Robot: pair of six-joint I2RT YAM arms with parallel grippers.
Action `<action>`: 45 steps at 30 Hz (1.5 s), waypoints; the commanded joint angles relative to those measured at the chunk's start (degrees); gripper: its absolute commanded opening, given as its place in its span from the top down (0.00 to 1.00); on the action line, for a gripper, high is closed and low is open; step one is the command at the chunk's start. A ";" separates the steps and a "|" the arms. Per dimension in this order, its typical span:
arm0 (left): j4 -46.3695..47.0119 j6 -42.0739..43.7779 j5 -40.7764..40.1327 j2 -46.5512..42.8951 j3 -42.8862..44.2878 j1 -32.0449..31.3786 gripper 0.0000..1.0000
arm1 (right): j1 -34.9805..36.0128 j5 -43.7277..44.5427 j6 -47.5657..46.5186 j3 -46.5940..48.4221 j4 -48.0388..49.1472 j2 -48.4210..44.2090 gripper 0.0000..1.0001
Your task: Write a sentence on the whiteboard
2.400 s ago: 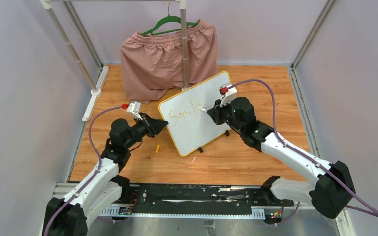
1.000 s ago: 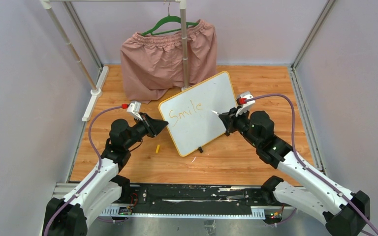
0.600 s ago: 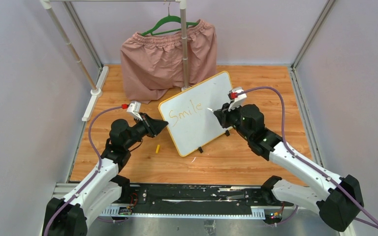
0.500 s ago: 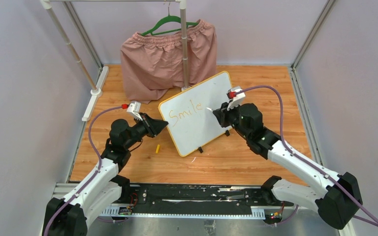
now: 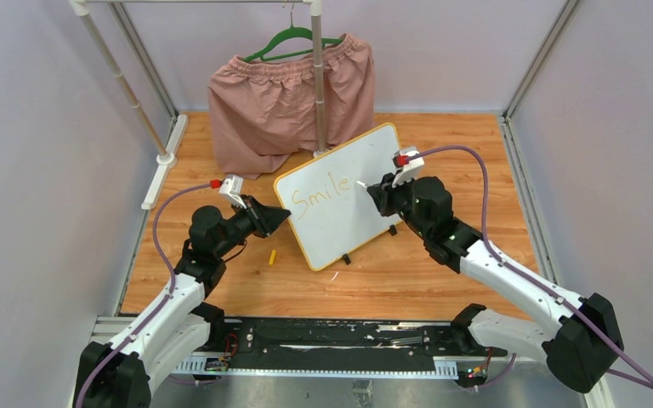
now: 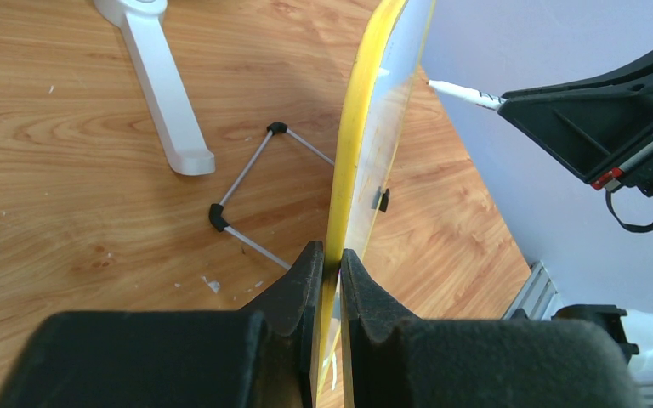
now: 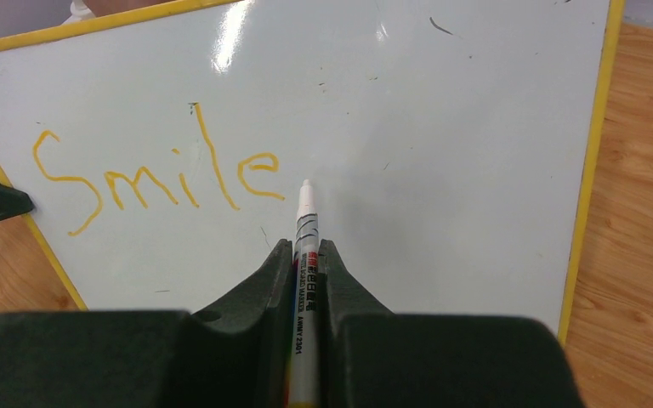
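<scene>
The whiteboard stands tilted on the wooden floor, white with a yellow frame. It carries the orange word "Smile", also plain in the right wrist view. My left gripper is shut on the board's left edge. My right gripper is shut on a white marker. The marker's tip points at the board just right of the "e"; I cannot tell whether it touches. The left wrist view shows the tip close to the board's face.
Pink shorts hang on a green hanger from a white rack pole behind the board. The rack's foot lies at the left. A small yellow cap lies on the floor near the board's lower left corner.
My right arm swung away to the right, then came back to the board; the marker tip now sits just right of "Smile". The left arm and board have not moved.
</scene>
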 commanded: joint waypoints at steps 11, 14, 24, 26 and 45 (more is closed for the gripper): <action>1.29 0.07 0.32 -1.34 -0.78 0.12 1.00 | -1.01 1.42 1.30 1.95 1.75 2.43 1.00; 1.29 0.09 0.40 -1.39 -0.79 0.12 1.00 | -1.02 1.48 1.44 2.10 1.40 2.80 1.00; 1.29 0.05 0.40 -1.56 -0.79 0.12 1.00 | -1.02 1.68 1.68 2.54 0.60 3.95 1.00; 1.29 0.09 0.40 -1.52 -0.79 0.12 1.00 | -1.02 1.68 1.76 2.52 0.41 4.04 1.00; 1.29 0.10 0.32 -1.74 -0.71 0.12 1.00 | -1.06 -2.94 3.78 1.08 -2.21 2.70 1.00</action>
